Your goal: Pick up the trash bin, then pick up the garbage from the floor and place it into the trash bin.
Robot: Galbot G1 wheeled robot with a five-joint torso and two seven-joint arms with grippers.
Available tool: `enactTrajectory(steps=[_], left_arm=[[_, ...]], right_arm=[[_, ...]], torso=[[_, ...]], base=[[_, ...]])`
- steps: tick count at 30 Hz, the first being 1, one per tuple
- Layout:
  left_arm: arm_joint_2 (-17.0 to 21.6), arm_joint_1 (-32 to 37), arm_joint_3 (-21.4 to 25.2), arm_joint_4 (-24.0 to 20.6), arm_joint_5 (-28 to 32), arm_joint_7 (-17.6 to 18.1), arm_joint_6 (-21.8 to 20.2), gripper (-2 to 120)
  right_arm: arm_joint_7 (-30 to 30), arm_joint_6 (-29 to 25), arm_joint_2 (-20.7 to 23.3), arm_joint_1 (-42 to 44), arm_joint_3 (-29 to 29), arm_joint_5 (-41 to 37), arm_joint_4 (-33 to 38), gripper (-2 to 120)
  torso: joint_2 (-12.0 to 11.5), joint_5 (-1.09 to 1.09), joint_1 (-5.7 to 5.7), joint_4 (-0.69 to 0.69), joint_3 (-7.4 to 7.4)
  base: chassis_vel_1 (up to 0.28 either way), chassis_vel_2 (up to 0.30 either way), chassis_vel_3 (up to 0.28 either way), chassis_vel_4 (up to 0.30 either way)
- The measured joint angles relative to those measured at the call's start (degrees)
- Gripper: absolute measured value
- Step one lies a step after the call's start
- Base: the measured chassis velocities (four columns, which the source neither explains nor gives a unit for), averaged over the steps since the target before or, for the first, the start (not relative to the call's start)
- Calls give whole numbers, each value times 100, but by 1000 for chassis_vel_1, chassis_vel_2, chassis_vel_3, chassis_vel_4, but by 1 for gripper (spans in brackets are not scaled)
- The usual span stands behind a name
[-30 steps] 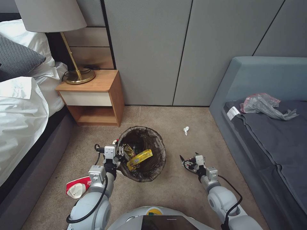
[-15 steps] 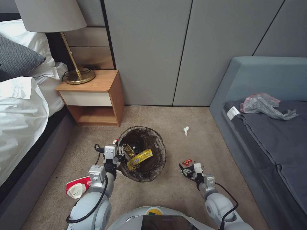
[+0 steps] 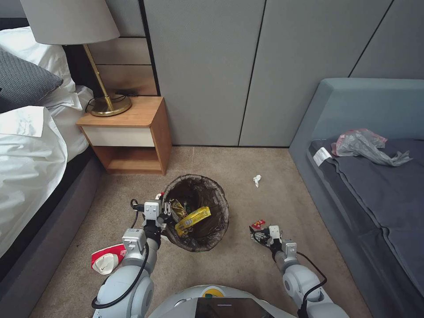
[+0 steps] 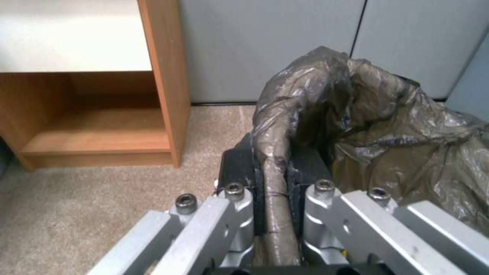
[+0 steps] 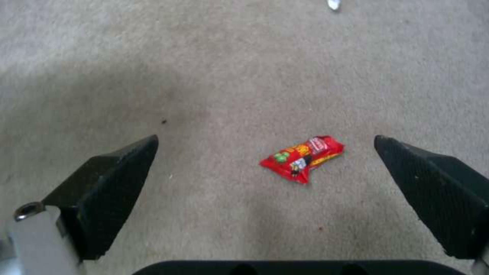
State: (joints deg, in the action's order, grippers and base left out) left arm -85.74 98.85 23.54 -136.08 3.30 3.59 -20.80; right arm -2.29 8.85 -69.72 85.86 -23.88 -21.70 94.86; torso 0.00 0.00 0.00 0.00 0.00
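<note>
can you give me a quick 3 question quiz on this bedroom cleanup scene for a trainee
1. True or false: the left gripper is clamped on the rim of the trash bin.
2. What lies on the carpet between the open fingers of the right gripper?
A. a white scrap
B. a red snack wrapper
C. a grey plastic bag
3. Fill in: the yellow wrapper lies ___ the trash bin.

Key
1. True: its fingers pinch the bag-covered rim.
2. B: the red snack wrapper sits apart from both fingers, untouched. The white scrap lies farther off, towards the wall.
3. inside
</note>
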Motion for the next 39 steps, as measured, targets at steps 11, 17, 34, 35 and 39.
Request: enactTrajectory(steps=[11,17,34,35,39], left_arm=[[0,0,0,0,0,0,0,7],[0,0,0,0,0,0,0,7],[0,0,0,0,0,0,0,7],[0,0,0,0,0,0,0,7],[0,0,0,0,0,0,0,7]], right_arm=[[-563,421,-338,-145,-99,-1131,-113,100],[-782,562,-471,-263,-97,-1484,-322,100],[-752,385,-593,-644,-185,-1593,-933,100],[-744,381,-600,-665,-185,-1607,-933,100],[-750,381,-617,-711,-168,-1615,-931,100]], torso=[[0,0,0,0,0],[0,0,0,0,0],[0,0,0,0,0],[0,0,0,0,0],[0,0,0,0,0]], base=[[0,0,0,0],[0,0,0,0],[0,0,0,0],[0,0,0,0],[0,0,0,0]])
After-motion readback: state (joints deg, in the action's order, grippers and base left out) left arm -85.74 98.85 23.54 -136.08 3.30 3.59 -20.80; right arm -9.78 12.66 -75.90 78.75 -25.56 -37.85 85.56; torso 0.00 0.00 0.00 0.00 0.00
